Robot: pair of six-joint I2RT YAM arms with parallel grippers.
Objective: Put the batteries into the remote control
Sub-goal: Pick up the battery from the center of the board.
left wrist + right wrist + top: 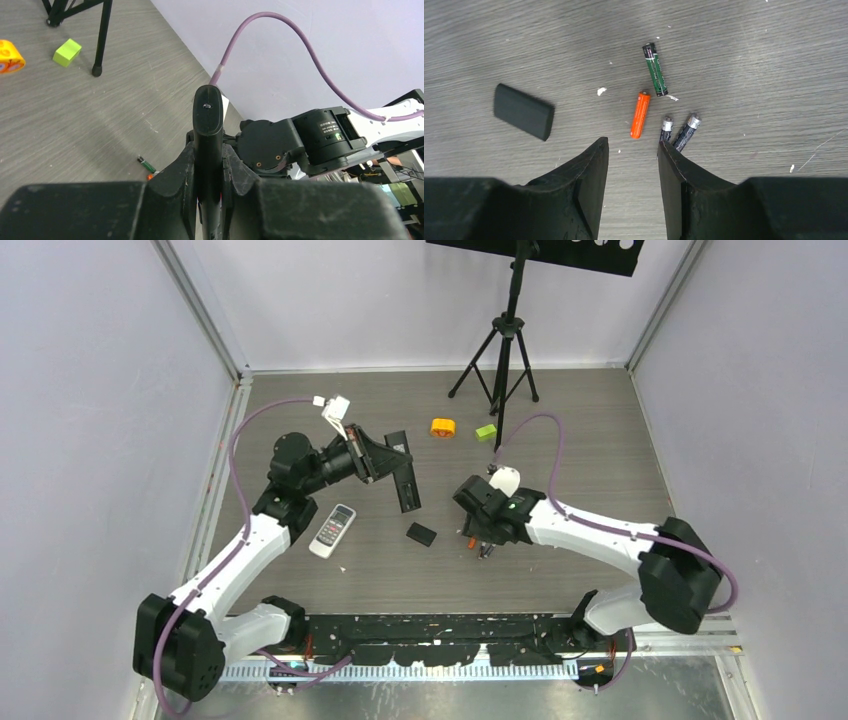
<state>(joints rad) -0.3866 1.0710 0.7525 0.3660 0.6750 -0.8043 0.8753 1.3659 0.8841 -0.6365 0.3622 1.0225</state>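
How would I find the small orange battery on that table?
On the grey wood-grain table, look ahead of the right arm's black gripper. The orange cylindrical battery lies there beside two dark grey batteries, nearer the gripper than the dark green battery. It alone of the batteries is brightly coloured.

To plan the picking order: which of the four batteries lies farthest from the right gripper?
The dark green battery, beyond the orange battery; the two dark grey batteries lie closest to the right gripper.

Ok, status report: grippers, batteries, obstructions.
Left gripper shut on long black plastic remote control. Right gripper open above four thin cylindrical batteries lying loose on grey table. Nothing blocking them.
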